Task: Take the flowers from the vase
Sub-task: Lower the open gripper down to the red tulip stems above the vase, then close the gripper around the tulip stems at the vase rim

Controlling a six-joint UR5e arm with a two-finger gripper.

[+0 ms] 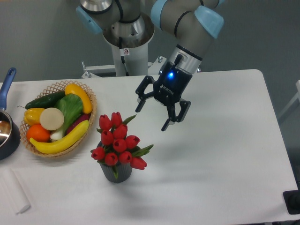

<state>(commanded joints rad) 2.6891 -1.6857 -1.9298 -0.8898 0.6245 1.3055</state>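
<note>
The flowers (119, 143) stand in the vase (117, 171) near the table's (220, 154) front edge, just right of the basket (89, 126). The hand (153, 116) hangs spread and empty above the table, up and to the right of the blooms. The bunch looks light and soft, its heads easily crushed. The tied stems, hidden under the blooms, seem the safest hold.

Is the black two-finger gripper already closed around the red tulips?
No: the gripper hangs open, up and to the right of the red tulips, which sit in the dark grey vase.
</note>
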